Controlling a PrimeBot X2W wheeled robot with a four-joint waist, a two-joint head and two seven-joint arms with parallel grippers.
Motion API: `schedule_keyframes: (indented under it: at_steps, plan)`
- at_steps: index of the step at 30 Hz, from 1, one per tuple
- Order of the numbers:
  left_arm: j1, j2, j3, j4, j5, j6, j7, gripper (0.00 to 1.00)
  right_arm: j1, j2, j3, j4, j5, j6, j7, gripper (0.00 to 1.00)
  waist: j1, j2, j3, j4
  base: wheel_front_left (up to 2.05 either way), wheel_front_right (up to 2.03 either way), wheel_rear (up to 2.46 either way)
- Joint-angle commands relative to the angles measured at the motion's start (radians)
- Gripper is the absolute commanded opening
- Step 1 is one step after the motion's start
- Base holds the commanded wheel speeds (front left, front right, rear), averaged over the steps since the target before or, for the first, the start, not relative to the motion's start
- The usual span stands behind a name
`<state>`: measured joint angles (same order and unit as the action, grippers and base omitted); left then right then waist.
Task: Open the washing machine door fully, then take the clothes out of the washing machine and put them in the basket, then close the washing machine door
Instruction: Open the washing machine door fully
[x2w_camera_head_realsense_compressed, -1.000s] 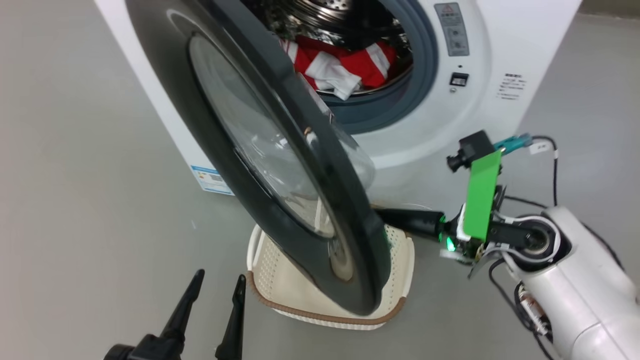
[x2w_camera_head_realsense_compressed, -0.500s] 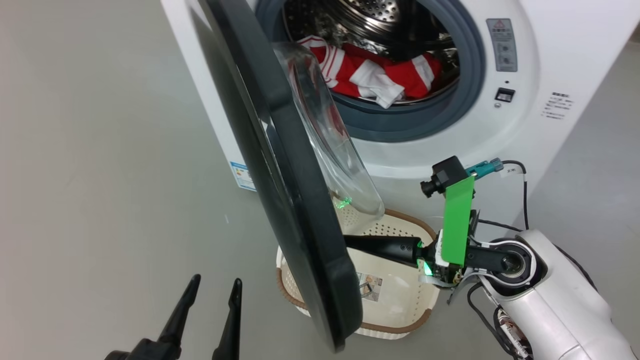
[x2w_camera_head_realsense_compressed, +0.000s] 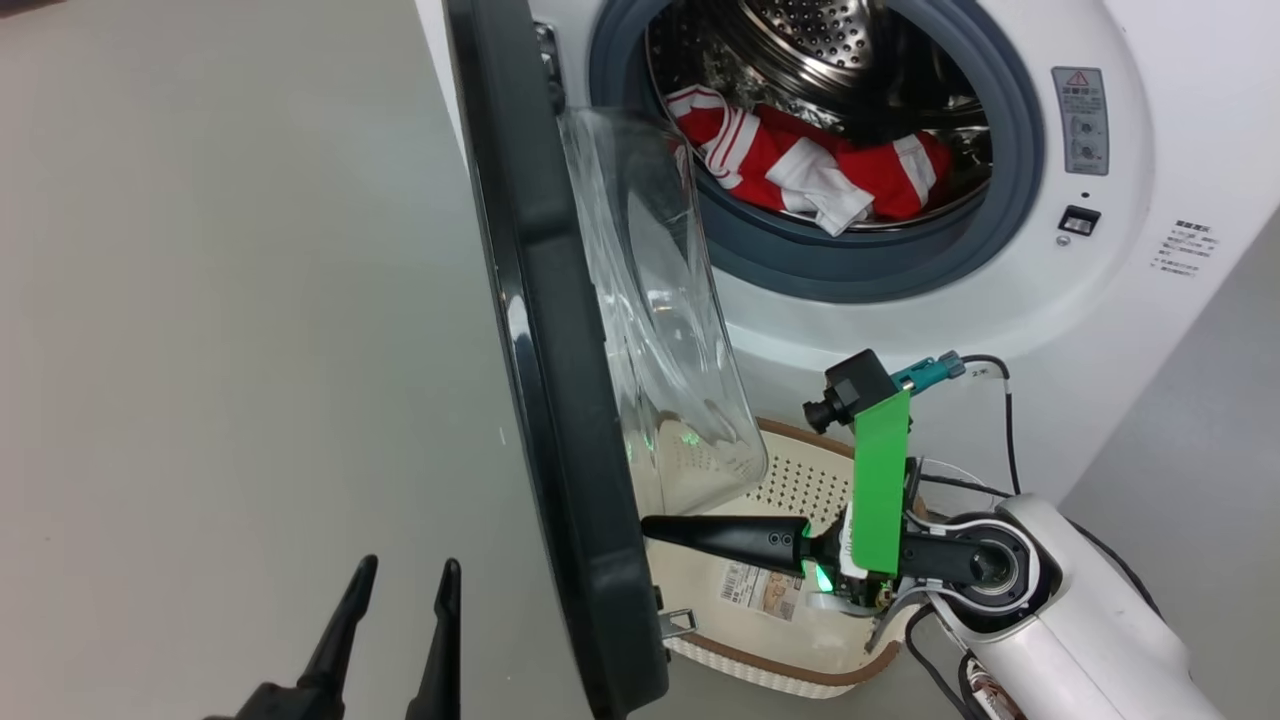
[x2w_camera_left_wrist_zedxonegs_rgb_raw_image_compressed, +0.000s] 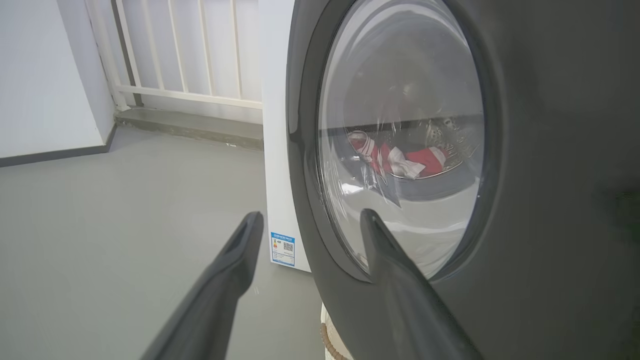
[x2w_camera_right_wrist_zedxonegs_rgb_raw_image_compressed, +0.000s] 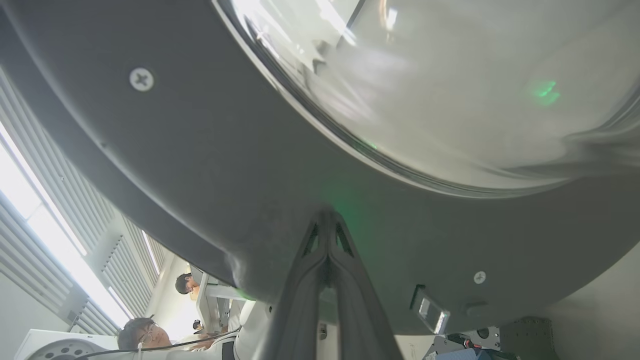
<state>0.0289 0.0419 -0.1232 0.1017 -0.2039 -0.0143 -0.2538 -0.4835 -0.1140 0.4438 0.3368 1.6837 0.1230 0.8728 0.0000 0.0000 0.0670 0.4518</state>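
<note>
The right gripper (x2w_camera_head_realsense_compressed: 648, 522), fingers pressed together and empty, is leaning its tip against the inner rim of the door (x2w_camera_head_realsense_compressed: 545, 400), which is standing nearly fully open. Best to be pushing steadily outward low on the rim, off the glass. The left gripper (x2w_camera_head_realsense_compressed: 410, 565) is hovering spread and empty outside the door. The clothes (x2w_camera_head_realsense_compressed: 800, 165) are lying in the drum (x2w_camera_head_realsense_compressed: 850, 40). The basket (x2w_camera_head_realsense_compressed: 800, 478) is sitting on the grey floor (x2w_camera_head_realsense_compressed: 200, 300) below the door. A white railing (x2w_camera_left_wrist_zedxonegs_rgb_raw_image_compressed: 190, 50) is lining the wall.

Open washing machine door (x2w_camera_head_realsense_compressed: 545, 320) (clothes (x2w_camera_head_realsense_compressed: 800, 165) inside)
</note>
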Motion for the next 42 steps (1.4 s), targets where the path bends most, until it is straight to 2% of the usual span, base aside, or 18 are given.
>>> schedule_keyframes:
  at_steps: [1,10,22,24,26,27,28,42]
  plan:
    - [-0.003,0.008,0.037,-0.021,-0.001,0.010,-0.008,1.00,0.008,0.032,0.021,-0.038,-0.003,0.008,0.005,0.00,0.0000,0.0000,-0.003,0.012,0.00,0.00,0.00]
    - [-0.005,0.008,0.043,-0.012,0.003,0.011,-0.008,1.00,0.026,0.051,0.035,-0.053,-0.003,0.008,-0.007,0.00,0.0000,0.0000,-0.011,0.058,0.00,0.00,0.00]
    - [-0.006,0.008,0.053,-0.010,0.000,0.007,-0.008,1.00,0.029,0.061,0.052,-0.062,0.004,0.008,-0.018,0.01,0.0000,0.0000,-0.012,0.067,0.00,0.00,0.00]
    - [-0.007,0.008,0.052,-0.003,0.000,0.004,-0.008,1.00,0.036,0.061,0.045,-0.061,-0.006,0.008,-0.028,0.33,0.0000,0.0000,-0.014,0.062,0.00,0.00,0.00]
    - [-0.008,0.008,0.054,0.001,0.000,0.003,-0.008,1.00,0.044,0.060,0.038,-0.059,-0.014,0.008,-0.035,0.48,0.0000,0.0000,-0.016,0.055,0.00,0.00,0.00]
    - [-0.008,0.008,0.056,0.003,0.001,0.003,-0.008,1.00,0.050,0.059,0.033,-0.058,-0.019,0.008,-0.041,0.79,0.0000,0.0000,-0.017,0.052,0.00,0.00,0.00]
    - [-0.009,0.008,0.057,0.005,0.001,0.002,-0.008,1.00,0.055,0.058,0.029,-0.056,-0.023,0.008,-0.045,1.00,0.0000,0.0000,-0.018,0.049,0.00,0.00,0.00]
    - [-0.018,0.008,0.079,0.030,0.010,-0.018,-0.008,1.00,0.124,0.029,-0.043,-0.042,-0.083,0.008,-0.145,1.00,0.0000,0.0000,-0.028,0.014,0.00,0.00,0.00]
